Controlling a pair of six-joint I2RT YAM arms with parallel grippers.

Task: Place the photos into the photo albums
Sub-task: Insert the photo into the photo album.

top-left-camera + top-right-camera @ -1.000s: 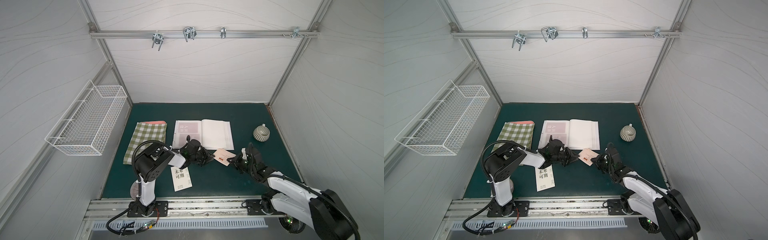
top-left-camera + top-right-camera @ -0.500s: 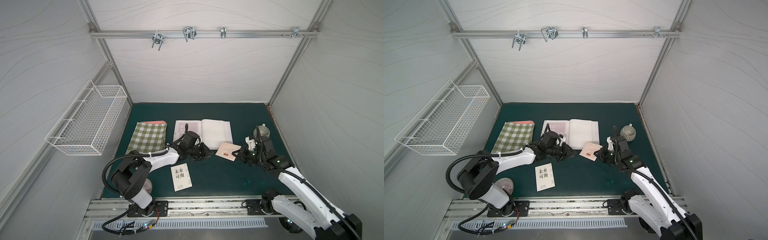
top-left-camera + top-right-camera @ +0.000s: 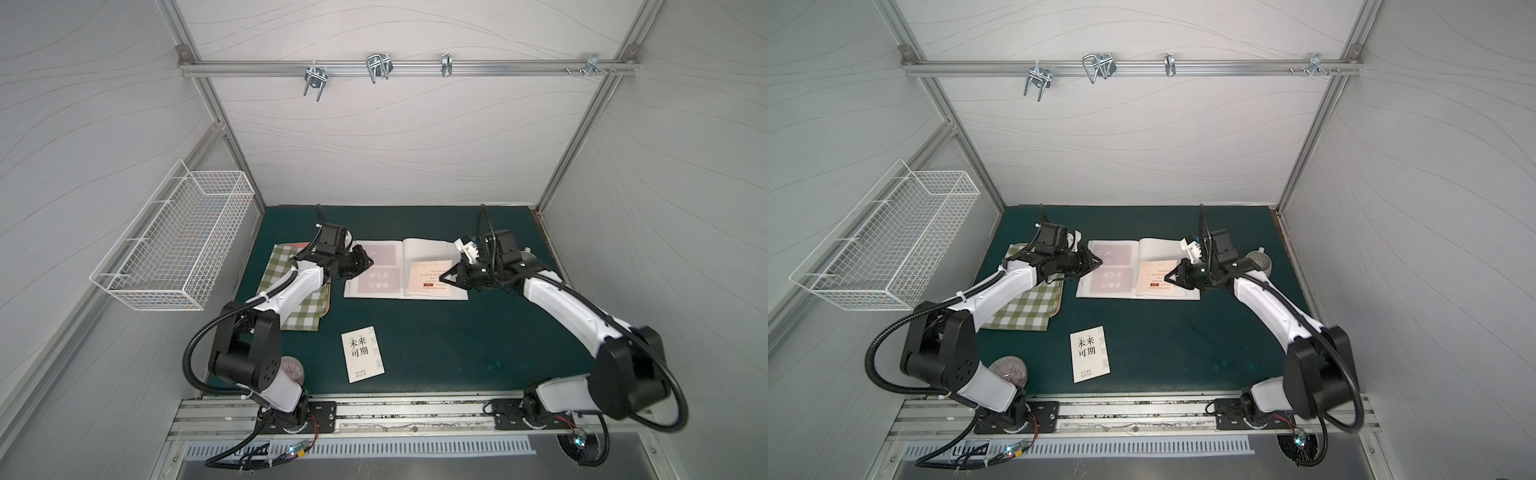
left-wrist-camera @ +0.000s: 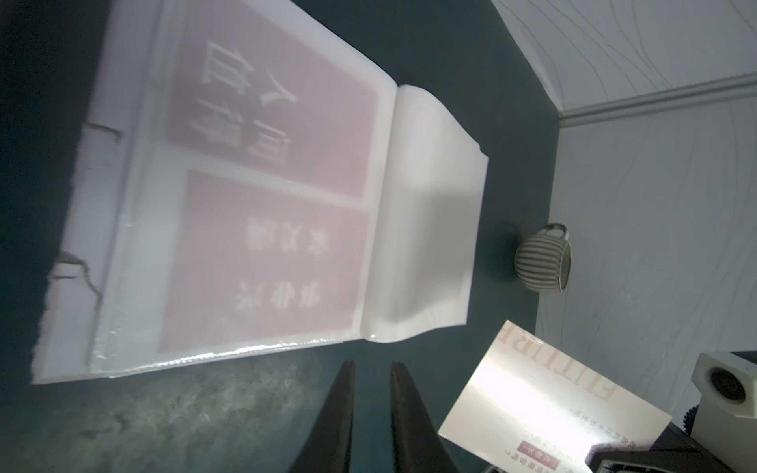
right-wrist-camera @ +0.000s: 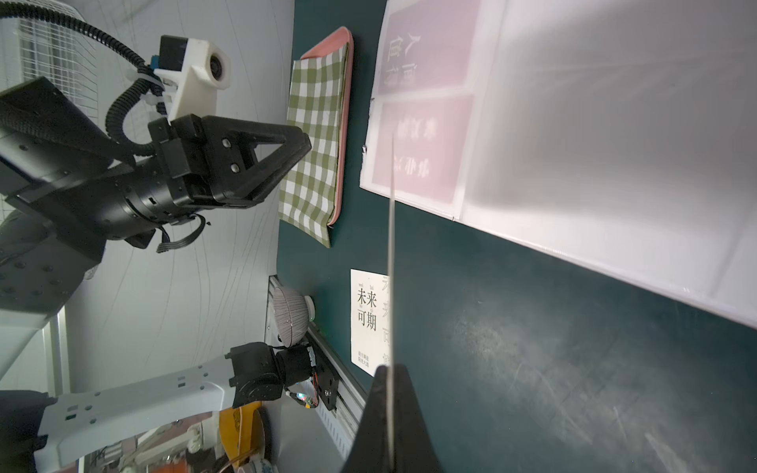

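Right wrist view: cream photo (image 5: 391,245) edge-on, clamped in right gripper (image 5: 391,372), above photo album (image 3: 428,249) right page; right arm stretched forward, raised; left gripper (image 3: 368,262) at album's left edge, jaws slightly parted, empty, arm extended alike

My right arm (image 3: 1266,307) hides part of the ribbed cup (image 3: 1262,266) in both top views. The cream card (image 4: 545,405) runs off the frame in the left wrist view; its small print is unreadable to me. The album (image 4: 266,184) there looks blurred.
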